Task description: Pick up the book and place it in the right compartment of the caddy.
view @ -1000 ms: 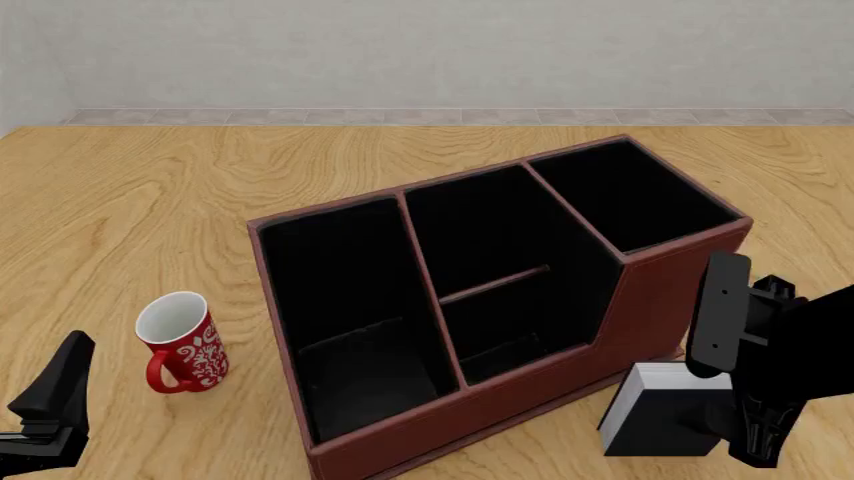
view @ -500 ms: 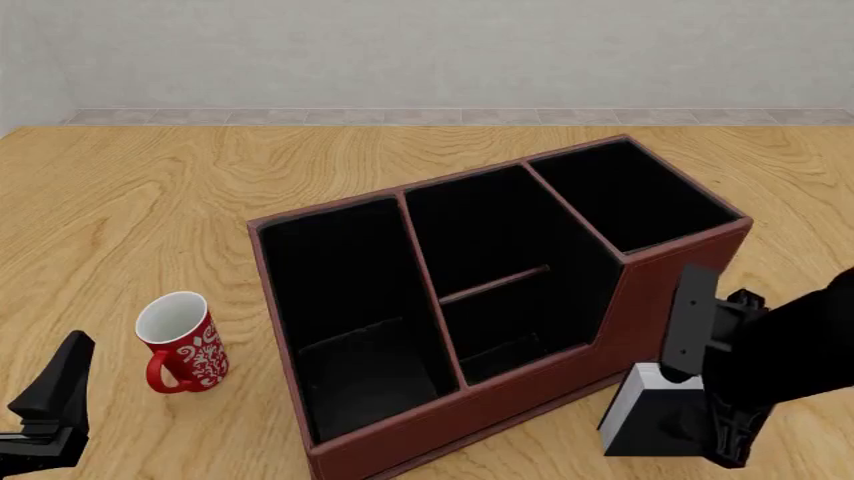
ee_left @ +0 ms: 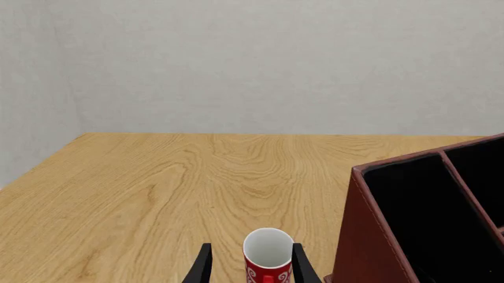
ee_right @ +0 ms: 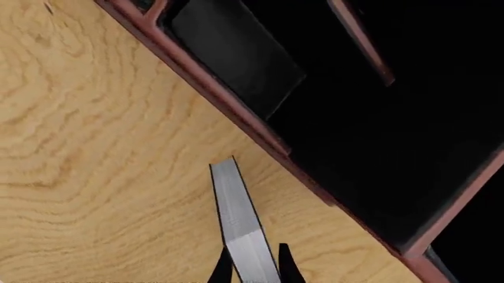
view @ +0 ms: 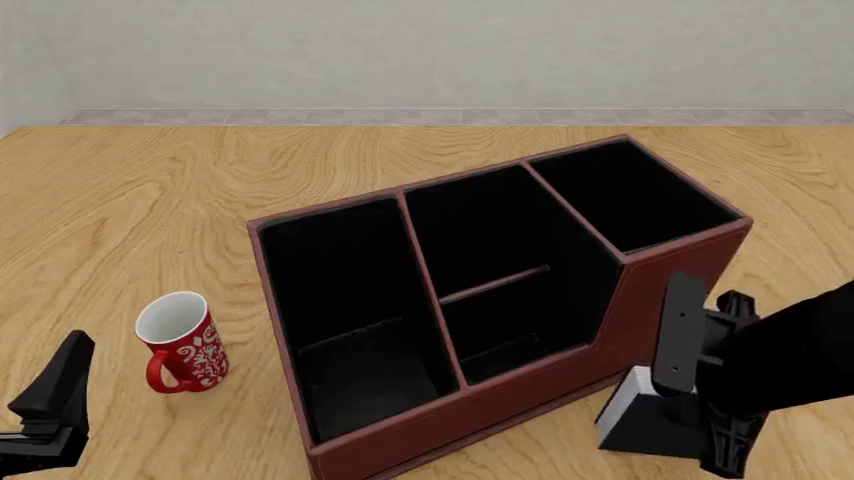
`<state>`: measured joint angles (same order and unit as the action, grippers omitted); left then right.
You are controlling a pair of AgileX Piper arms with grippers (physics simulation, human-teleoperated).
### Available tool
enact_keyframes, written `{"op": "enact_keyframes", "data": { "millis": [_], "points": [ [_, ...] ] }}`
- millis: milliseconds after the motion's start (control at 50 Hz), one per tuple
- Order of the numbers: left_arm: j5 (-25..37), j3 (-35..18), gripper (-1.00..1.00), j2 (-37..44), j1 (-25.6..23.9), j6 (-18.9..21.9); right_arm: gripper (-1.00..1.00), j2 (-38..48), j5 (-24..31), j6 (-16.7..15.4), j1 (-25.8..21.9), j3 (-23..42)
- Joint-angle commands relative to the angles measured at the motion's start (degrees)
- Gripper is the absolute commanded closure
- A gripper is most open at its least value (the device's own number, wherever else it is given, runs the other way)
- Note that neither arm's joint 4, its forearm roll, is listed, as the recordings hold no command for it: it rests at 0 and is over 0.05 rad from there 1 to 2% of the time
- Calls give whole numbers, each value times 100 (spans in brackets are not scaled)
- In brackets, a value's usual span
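Wooden desk (view: 160, 190), pale wall behind. Book (view: 638, 425) sat on desk just beside caddy (view: 667, 290) on its near side, below right compartment (view: 627, 195); compartment held nothing. I had right hand (ee_right: 252, 266) down over book, fingers either side of page edges; whether clamped, could not tell. Lift and placement not yet done. Versus 1.0 s ago: right hand had sunk lower over book and shifted left. Left hand (ee_left: 249, 265) idle, fingers apart, near red mug (view: 179, 342).

Red patterned mug (view: 180, 343) upright on wooden table (view: 134, 200), near its front-left corner, handle toward the front edge, white inside.
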<state>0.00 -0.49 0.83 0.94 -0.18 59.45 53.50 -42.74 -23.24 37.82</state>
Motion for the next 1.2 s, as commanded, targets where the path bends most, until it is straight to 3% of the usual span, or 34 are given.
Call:
{"op": "enact_keyframes", "data": {
  "millis": [20,700,800,980,1100,1200],
  "points": [
    [-7,2,-100,5,-7,2,100,-140,423,349,-366,240],
    [-87,14,-100,88,-77,-7,100,-914,1454,273,-343,472],
    [-62,10,-100,63,-78,-5,100,-1083,1624,338,-426,620],
    [-44,16,-100,42,-76,-9,100,-1247,1634,650,-996,816],
    [-25,2,-100,34,-75,-7,100,-1343,1638,476,-975,863],
    [-26,6,-100,25,-74,-3,100,-1395,1639,578,-1236,987]
  ]
}}
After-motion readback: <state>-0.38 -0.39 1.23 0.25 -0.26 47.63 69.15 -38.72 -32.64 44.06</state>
